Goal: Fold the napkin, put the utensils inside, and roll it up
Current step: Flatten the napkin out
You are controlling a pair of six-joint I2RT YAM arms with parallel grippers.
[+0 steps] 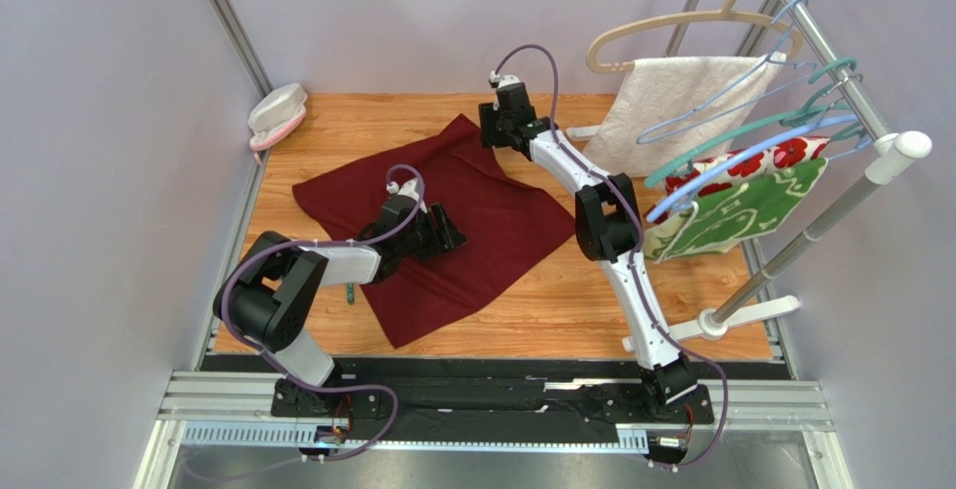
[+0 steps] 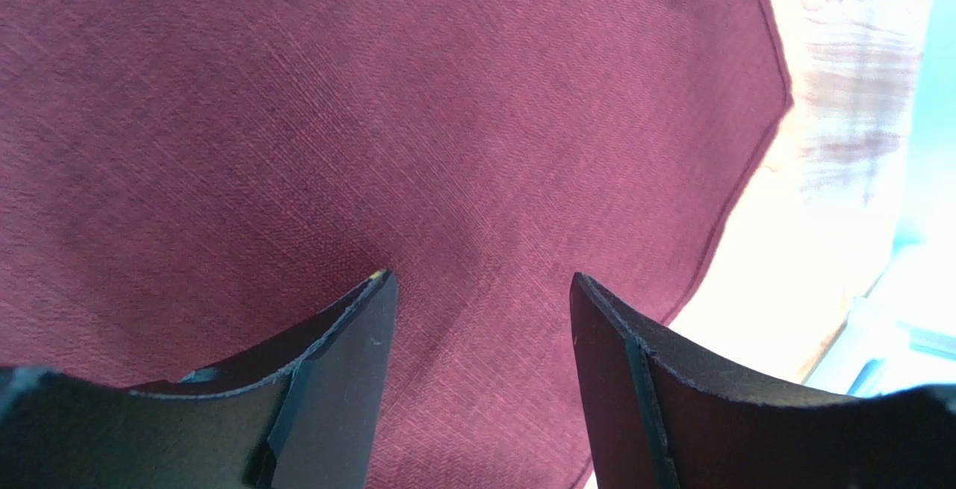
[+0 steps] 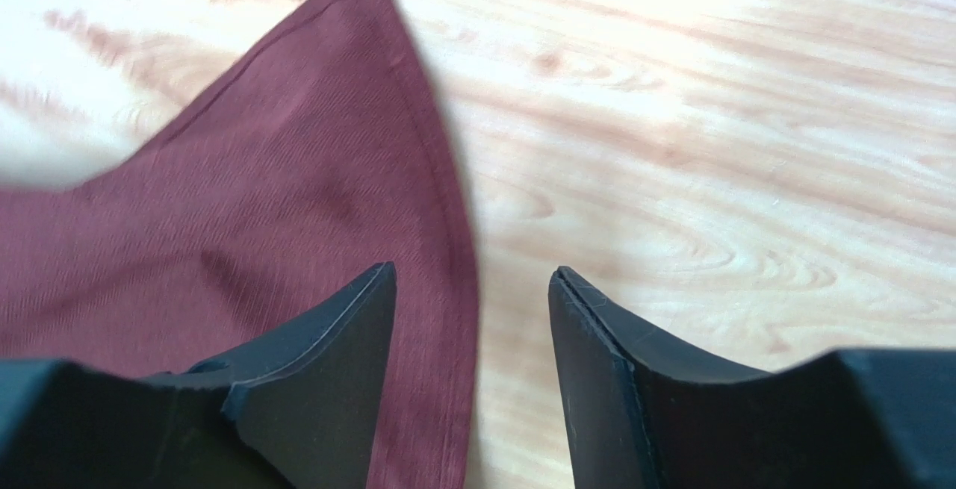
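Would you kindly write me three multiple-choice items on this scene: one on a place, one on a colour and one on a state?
1. Where is the right gripper? A. at the far corner of the napkin; B. at its near corner; C. beside its own base.
2. What colour is the napkin? A. teal; B. white; C. maroon.
3. How does the left gripper stand? A. shut on the napkin; B. open above the napkin; C. shut and empty.
Answers: 1 A, in its wrist view the pointed corner lies just ahead of its jaws; 2 C, every view shows dark red cloth; 3 B, its jaws stand apart with nothing between them.
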